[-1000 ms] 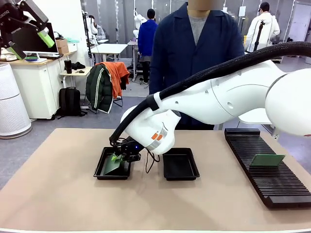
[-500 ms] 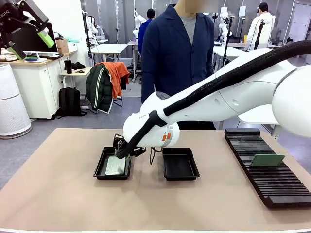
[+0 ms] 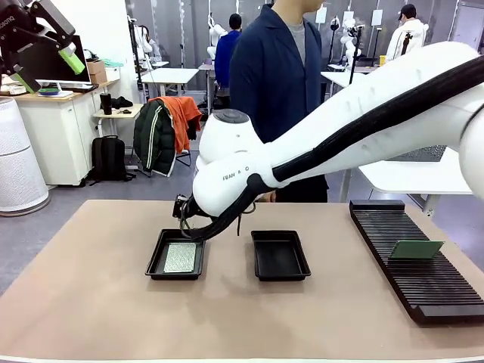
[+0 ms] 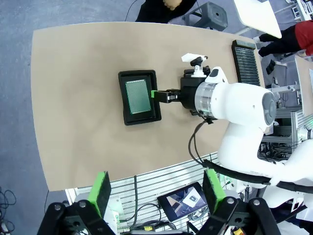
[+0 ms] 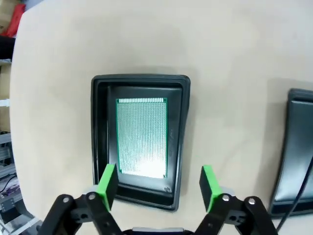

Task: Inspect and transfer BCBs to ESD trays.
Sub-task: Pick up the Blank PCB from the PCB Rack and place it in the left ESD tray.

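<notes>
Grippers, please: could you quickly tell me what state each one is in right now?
Left gripper: open, holding nothing.
Right gripper: open, holding nothing; the BCB lies in the ESD tray below it.

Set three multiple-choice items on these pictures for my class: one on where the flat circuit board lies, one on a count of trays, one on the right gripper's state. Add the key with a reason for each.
1. Where does the flat-lying BCB rest?
A. in the slotted rack
B. in the person's hand
C. in the left ESD tray

2. How many black ESD trays are there?
A. one
B. two
C. three

3. How is the right gripper?
A. open, holding nothing
B. shut on the BCB
C. shut on a tray rim

Key:
1 C, the board lies flat on that tray's floor.
2 B, the right ESD tray sits empty beside the left one.
3 A, its green fingers stand apart above the tray, the board lying free below.
</notes>
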`<state>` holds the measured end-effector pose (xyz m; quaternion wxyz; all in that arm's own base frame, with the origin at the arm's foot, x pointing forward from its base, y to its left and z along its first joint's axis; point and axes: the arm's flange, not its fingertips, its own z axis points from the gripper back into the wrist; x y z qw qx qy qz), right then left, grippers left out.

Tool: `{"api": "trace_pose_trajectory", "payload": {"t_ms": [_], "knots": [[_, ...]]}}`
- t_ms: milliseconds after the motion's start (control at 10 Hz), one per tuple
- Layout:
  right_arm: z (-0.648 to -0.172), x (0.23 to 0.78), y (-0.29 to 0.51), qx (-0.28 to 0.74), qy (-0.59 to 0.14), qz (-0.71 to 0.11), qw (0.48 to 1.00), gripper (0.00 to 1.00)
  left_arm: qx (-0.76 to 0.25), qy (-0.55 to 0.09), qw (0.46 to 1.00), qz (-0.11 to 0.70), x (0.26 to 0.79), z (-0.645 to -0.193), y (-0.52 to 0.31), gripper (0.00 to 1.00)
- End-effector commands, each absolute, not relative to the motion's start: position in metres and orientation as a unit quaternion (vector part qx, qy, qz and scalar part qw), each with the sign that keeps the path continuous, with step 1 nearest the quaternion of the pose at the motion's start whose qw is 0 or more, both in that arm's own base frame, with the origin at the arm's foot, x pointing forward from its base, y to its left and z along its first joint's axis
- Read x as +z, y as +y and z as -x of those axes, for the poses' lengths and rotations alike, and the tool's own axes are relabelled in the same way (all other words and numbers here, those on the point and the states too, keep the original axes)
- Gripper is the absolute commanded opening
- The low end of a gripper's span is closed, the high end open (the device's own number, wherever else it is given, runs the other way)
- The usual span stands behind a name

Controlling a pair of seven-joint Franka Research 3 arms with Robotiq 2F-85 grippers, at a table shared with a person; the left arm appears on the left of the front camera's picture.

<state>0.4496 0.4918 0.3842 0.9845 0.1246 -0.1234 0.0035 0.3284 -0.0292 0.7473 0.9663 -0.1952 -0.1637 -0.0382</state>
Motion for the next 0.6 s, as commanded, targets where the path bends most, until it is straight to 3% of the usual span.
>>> {"api": "trace_pose_trajectory", "payload": {"t_ms": [0, 500], "knots": [[-0.437, 0.404, 0.494, -0.003, -0.115, -0.095, 0.989, 1.0, -0.037, -0.164, 0.967, 0.193, 0.746, -0.329, -0.029, 1.0], [-0.423, 0.449, 0.488, 0.001, -0.105, -0.062, 0.993, 1.0, -0.037, -0.164, 0.967, 0.193, 0.746, -0.329, -0.029, 1.0]]}}
